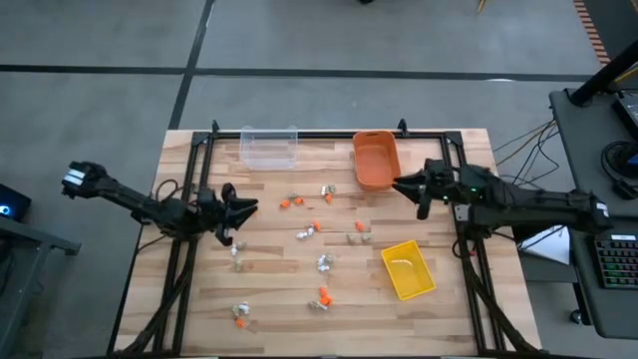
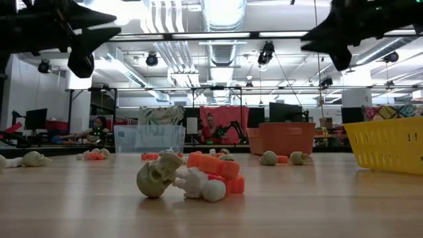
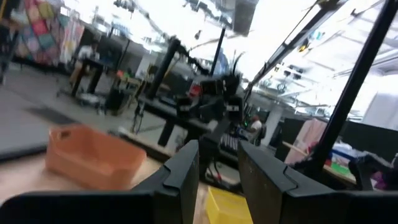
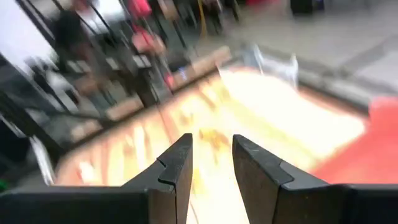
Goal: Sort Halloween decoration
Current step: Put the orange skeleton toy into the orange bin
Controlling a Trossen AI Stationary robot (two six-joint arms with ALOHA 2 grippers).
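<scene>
The left gripper (image 1: 242, 211) hangs above the wooden table's (image 1: 269, 299) left side, fingers slightly parted, holding nothing. The right gripper (image 1: 407, 186), likewise parted and empty, hovers beside the orange plastic bin (image 1: 376, 160). Tiny orange, white and tan Halloween trinkets (image 1: 308, 231) lie scattered between them, near a yellow plastic basket (image 1: 408, 269) and clear plastic bin (image 1: 269, 148).

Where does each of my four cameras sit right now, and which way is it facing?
High view: above, looking straight down on the wooden table; both arms show, left claw, right claw.
Low view: at tabletop height, facing the room; both claws hang overhead.
Left wrist view: looks past its own open fingers toward the orange plastic bin and yellow plastic bin.
Right wrist view: looks past its own open fingers across the table.
Shared: the high and low views both show the orange bin and the clear plastic bin.
</scene>
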